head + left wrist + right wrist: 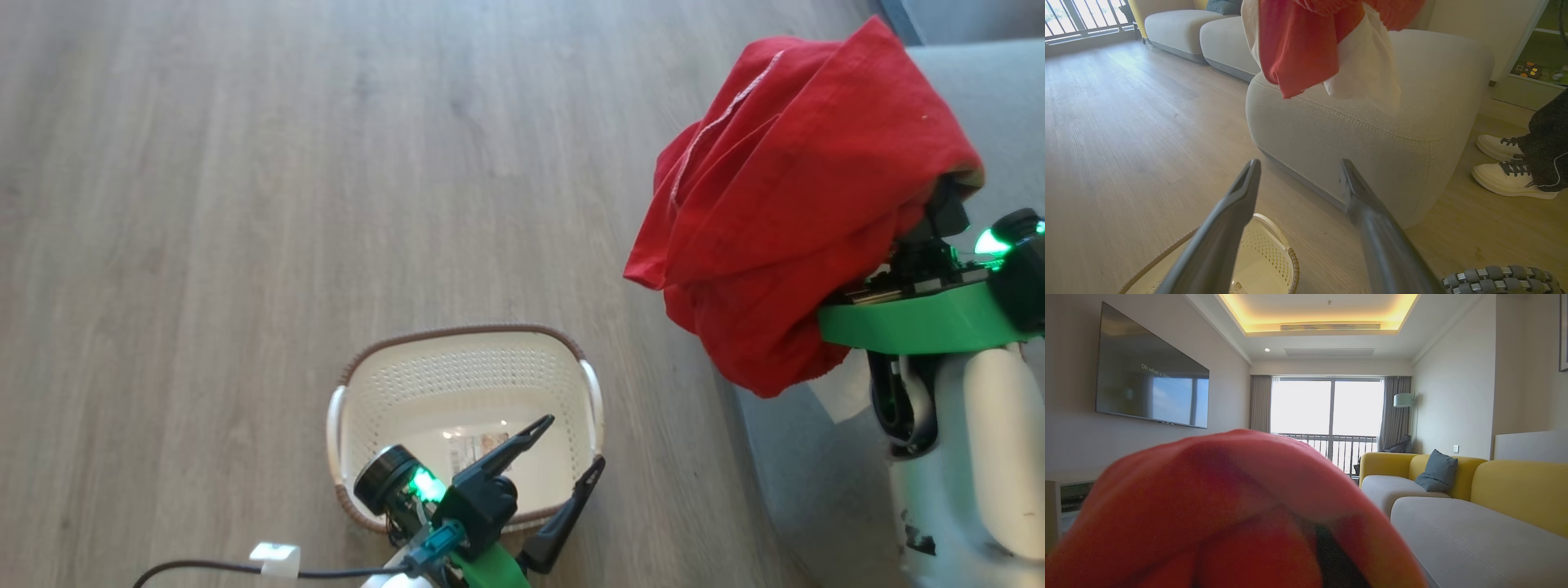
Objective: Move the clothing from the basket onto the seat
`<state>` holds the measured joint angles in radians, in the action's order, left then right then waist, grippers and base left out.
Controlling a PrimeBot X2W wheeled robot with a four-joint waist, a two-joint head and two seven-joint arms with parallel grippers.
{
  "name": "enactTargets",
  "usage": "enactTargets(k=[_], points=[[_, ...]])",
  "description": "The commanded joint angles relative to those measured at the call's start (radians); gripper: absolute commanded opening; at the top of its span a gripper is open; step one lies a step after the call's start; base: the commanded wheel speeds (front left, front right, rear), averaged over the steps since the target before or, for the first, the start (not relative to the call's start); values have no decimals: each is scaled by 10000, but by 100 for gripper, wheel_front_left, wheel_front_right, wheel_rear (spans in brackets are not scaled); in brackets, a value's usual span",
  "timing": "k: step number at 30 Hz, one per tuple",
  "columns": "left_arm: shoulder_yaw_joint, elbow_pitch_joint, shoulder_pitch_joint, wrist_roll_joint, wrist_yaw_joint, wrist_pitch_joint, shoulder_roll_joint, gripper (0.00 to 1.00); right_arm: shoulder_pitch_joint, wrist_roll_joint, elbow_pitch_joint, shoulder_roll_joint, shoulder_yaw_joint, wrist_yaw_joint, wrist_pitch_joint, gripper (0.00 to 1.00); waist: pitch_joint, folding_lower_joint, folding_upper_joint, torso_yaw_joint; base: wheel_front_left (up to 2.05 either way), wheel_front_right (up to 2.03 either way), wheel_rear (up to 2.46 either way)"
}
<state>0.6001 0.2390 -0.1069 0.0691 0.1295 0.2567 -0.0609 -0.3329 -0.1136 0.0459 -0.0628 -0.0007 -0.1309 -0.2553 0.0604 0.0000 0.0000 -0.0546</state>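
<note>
The red clothing [784, 204] hangs bunched in the air over the edge of the grey seat [1000, 90]. It drapes over my right arm's green wrist [914, 322] and hides the shut fingers that hold it. In the left wrist view the clothing [1298, 53], with a white lining, dangles above the seat's [1372, 139] rounded corner. It also blocks the lower right wrist view as a red mound [1229, 514]. The cream basket [465, 359] stands on the floor holding only its label sticker [478, 445]. My left gripper [573, 443] hovers open over its right side.
Wooden floor [245, 204] stretches left of and beyond the basket. A person's white shoes [1506, 179] stand right of the seat. A black cable with a white tag [273, 559] trails at lower left. Further grey cushions [1474, 539] with yellow backs run toward a window.
</note>
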Motion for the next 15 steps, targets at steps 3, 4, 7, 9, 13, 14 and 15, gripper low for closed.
enactTargets(k=[3,4,7,9,13,14,15], points=[[-253,-426,-605,-112,11,51,70,100,-443,-19,533,126,72,2,-65,0,421,0,0,-537,0,0,0],[-246,-436,-656,-123,11,51,48,100,-479,-23,576,126,54,2,-65,0,512,0,0,-685,0,0,0],[-225,-466,-818,-151,11,51,-52,100,-589,-13,673,126,18,2,-65,0,741,0,0,-1198,0,0,0],[-198,-484,-920,-167,11,51,-120,100,-637,-18,746,126,-38,2,-65,0,869,0,0,-1562,0,0,0],[-151,-508,-1076,-174,11,51,-223,100,-675,-83,848,126,-197,2,-65,0,985,0,0,-2308,0,0,0],[-147,-526,-1098,-183,11,51,-246,100,-676,-86,854,126,-213,2,-65,0,992,0,0,-2503,0,0,0],[-159,-549,-1106,-186,11,51,-265,100,-684,-85,858,126,-204,2,-65,0,990,0,0,-2717,0,0,0]])
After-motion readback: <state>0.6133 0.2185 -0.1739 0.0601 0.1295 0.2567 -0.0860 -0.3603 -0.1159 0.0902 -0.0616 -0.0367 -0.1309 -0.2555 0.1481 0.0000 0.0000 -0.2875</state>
